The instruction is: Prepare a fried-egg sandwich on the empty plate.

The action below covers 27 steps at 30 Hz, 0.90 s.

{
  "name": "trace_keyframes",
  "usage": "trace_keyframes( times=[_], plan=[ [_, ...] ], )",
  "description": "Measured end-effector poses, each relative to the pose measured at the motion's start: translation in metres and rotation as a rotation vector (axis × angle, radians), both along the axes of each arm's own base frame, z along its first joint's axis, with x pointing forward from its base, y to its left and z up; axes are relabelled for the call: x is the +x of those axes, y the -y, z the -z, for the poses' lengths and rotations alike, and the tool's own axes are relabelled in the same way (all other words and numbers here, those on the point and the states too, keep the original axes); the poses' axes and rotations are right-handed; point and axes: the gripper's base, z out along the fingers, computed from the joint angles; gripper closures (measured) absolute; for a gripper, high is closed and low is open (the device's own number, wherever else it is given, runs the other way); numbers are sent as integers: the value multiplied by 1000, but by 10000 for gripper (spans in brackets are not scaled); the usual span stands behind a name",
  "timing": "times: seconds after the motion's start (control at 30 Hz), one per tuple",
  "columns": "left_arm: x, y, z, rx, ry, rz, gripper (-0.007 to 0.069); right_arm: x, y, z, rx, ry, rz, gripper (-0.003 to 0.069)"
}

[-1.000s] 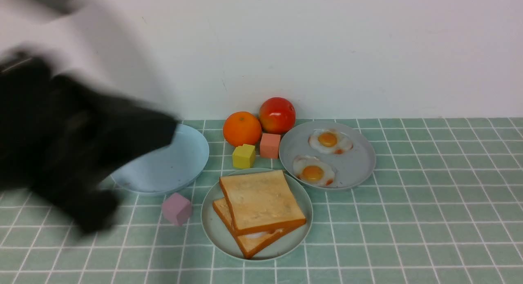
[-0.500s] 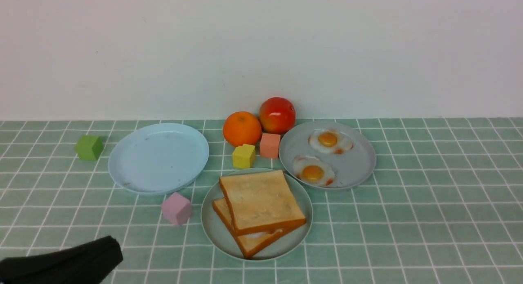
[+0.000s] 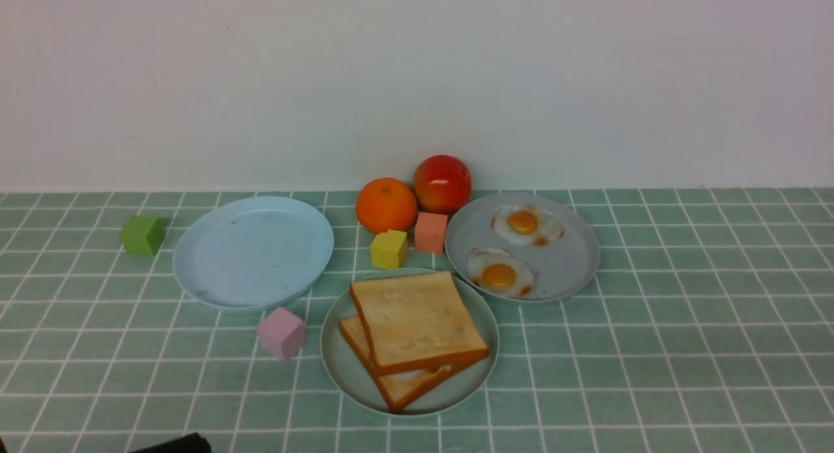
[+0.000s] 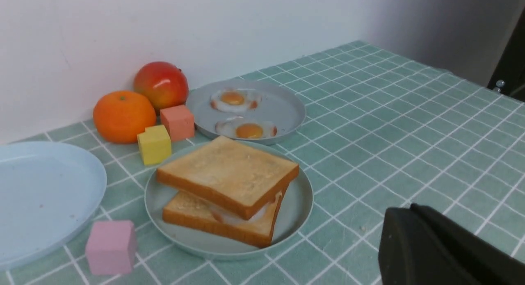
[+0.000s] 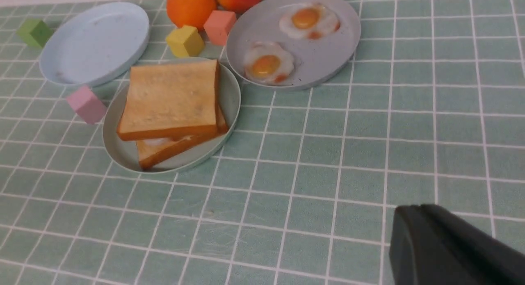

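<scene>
Tiled green tabletop [image 3: 651,349] bears round mint plate [image 3: 339,368] under square toast sandwich [image 3: 417,322].

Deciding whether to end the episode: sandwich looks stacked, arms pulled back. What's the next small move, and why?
Probably none beyond parking both arms. The two golden-brown toast slices lie stacked on the pale mint-green round plate, with white egg showing between them at the near edge. Two loose fried eggs remain on the grey round plate. Nothing touches the stack. Only one dark part of each claw shows, so I can't tell whether they are open.
</scene>
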Motion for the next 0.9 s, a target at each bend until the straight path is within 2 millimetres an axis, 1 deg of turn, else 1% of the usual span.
trace_keyframes(
  times=[0.1,0.17,0.23,0.3,0.4,0.43,0.47,0.57,0.7,0.9],
  plan=[
    [0,0,1,9,-10,2,638,0,0,0,-6,3,2,655],
    [0,0,1,10,-12,2,638,0,4,2,-24,31,34,659],
    [0,0,2,10,-15,2,638,2,10,9,-41,76,97,671],
    [0,0,2,9,-17,2,637,4,14,24,-75,120,143,673],
    [0,0,2,11,-22,2,638,2,21,66,-129,198,214,673],
    [0,0,2,12,-23,3,638,0,23,77,-125,224,242,673],
    [0,0,2,12,-24,3,638,-2,24,95,-125,241,262,673],
    [0,0,2,12,-24,3,638,-8,26,130,-103,286,306,673],
    [0,0,3,14,-28,3,637,-14,27,144,-116,280,312,673],
    [-1,0,4,18,-33,4,636,-15,27,145,-170,270,288,673]
  ],
)
